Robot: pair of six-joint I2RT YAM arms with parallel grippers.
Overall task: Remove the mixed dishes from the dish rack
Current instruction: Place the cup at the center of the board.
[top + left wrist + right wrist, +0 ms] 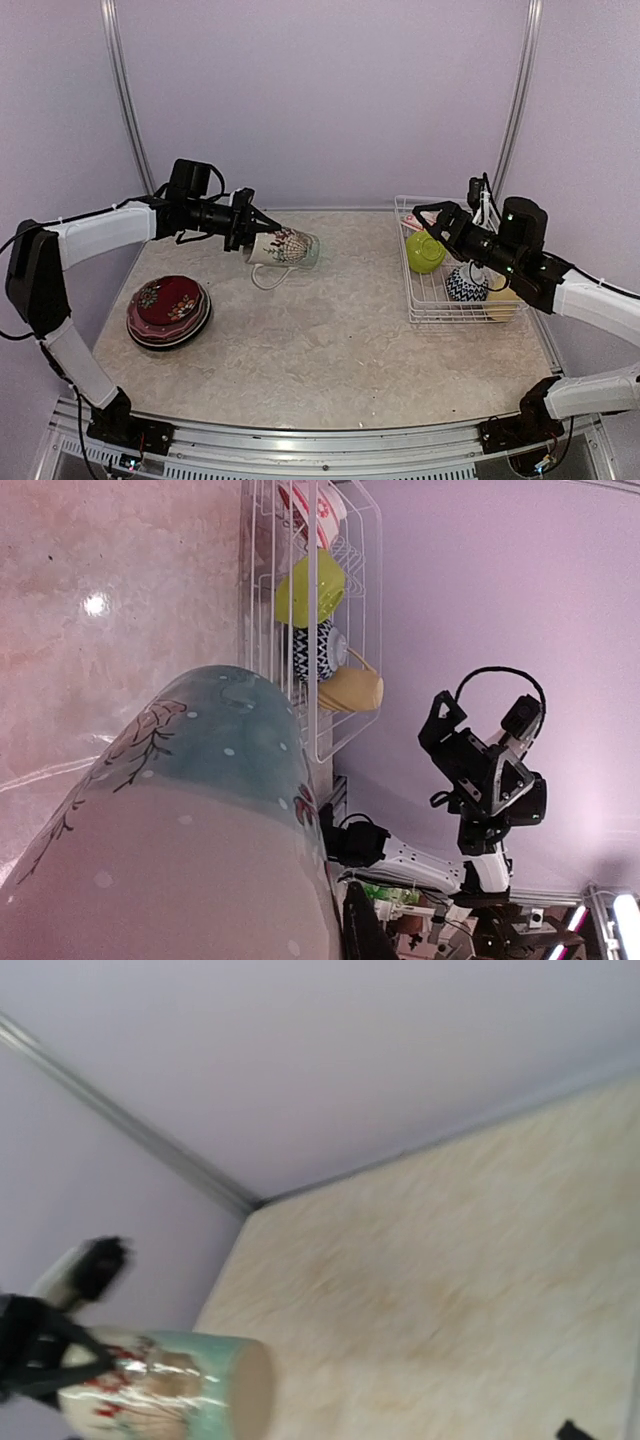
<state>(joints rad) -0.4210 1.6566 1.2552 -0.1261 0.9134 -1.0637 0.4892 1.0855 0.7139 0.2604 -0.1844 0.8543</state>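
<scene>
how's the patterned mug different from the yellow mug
The patterned mug is held sideways by the left gripper; the yellow mug sits in the dish rack. The patterned mug has floral print and a teal band; the yellow mug is plain. Both have a handle.

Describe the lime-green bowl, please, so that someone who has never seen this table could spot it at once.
Find the white wire rack at the right side of the table. Inside it, near its left wall, lies the bowl, next to a black-and-white zigzag dish and a pale-yellow mug. It alone is plain, bright lime green.
</scene>
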